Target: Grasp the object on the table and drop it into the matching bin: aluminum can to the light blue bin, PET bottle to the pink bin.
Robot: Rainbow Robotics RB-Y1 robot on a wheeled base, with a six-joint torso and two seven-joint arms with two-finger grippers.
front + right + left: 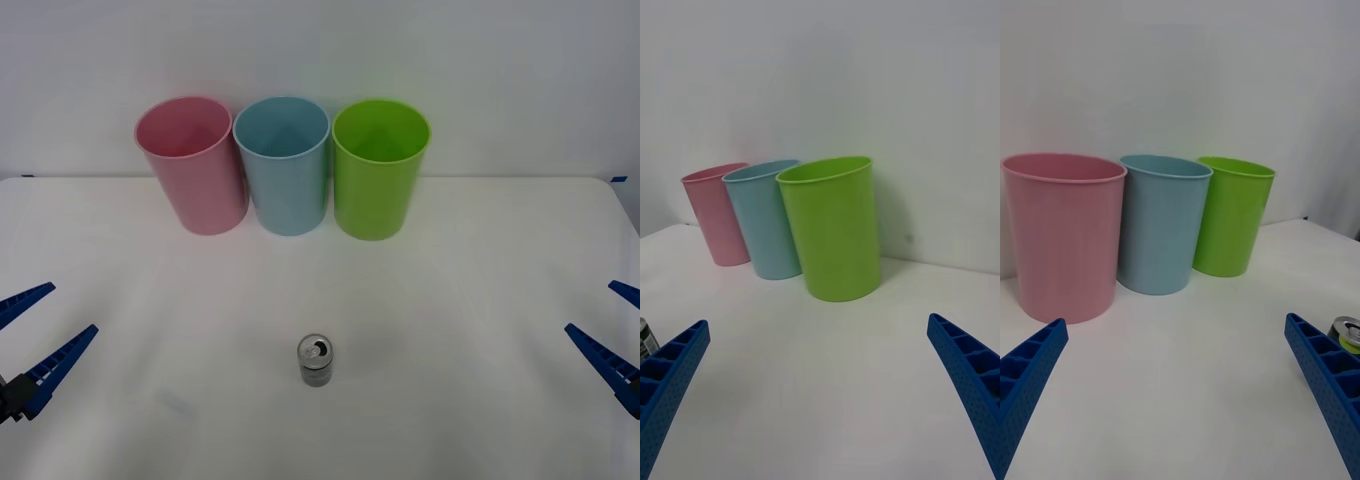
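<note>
The aluminum can (pixel 316 361) stands upright on the white table (pixel 480 300), near the front edge and roughly midway between the two arms, pull-tab top facing up and nothing touching it. Both claws wait high at the sides with their blue fingers spread apart and empty: the left gripper (pixel 30 340) at the near left edge, the right gripper (pixel 622 335) at the near right edge, each well apart from the can. At the far side of the table three bins stand in a tight row, the pink bin (pixel 193 165) on the left, the light blue bin (pixel 284 165) in the middle and a lime green bin (pixel 377 168) on the right, the rims close together. The step in hand looks like the reach and grasp, not yet begun. To do it well, one arm should come in level with the can's body, fingers either side of the label band rather than the rim, and close squarely so the light can does not tip or skid. The can sits about centred, so either arm could serve. For the drop, aim over the middle of the blue opening, since its neighbours crowd it on both sides.
</note>
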